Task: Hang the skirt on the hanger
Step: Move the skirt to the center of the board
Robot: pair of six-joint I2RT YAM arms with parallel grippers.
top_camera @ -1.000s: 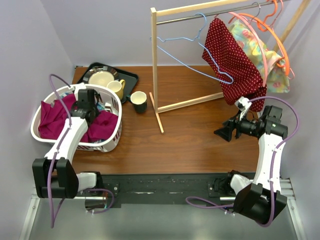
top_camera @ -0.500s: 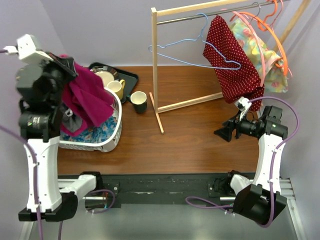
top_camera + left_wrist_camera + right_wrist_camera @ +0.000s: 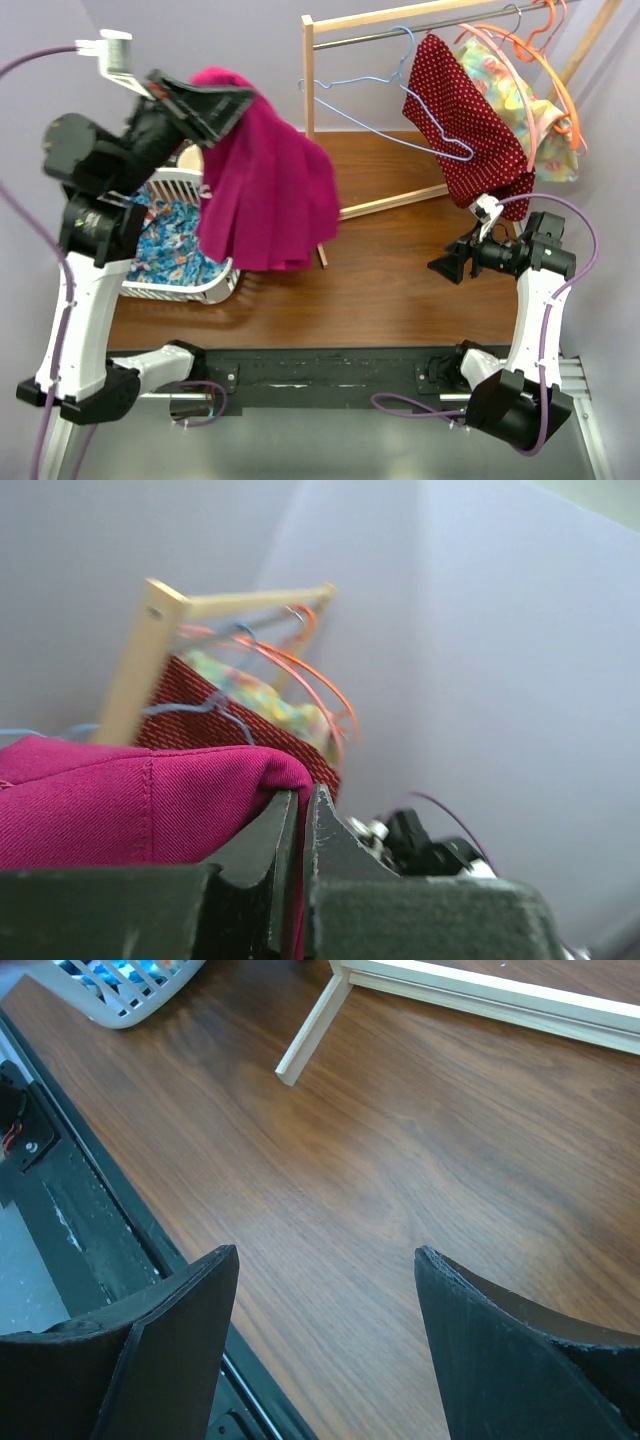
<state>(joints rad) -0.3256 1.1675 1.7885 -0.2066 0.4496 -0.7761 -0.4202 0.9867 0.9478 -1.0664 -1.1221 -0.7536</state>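
The left gripper (image 3: 300,802) is shut on a fold of the magenta skirt (image 3: 270,190): in the left wrist view the two dark jaws are seen pressed together with the cloth caught between them. The skirt is pinched at its upper edge and is hung from that point in the air, high over the left half of the table (image 3: 400,290), between the white laundry basket (image 3: 190,288) and the wooden clothes rack (image 3: 309,120). Its lower hem is seen in front of the basket's right rim and the rack's foot (whether either is touched cannot be told from above). A blue floral cloth (image 3: 168,240) is seen lying in the basket.

The right gripper (image 3: 442,267) is held with its jaws wide apart over bare wood, pointed leftward, near the rack's base bar.

On the rack's rail a blue wire hanger (image 3: 390,110) is hung bare and tilted, well apart from the skirt. Its lower corner is laid across a red white-dotted garment (image 3: 470,125). Orange hangers (image 3: 540,60) are hung at the rail's right end.
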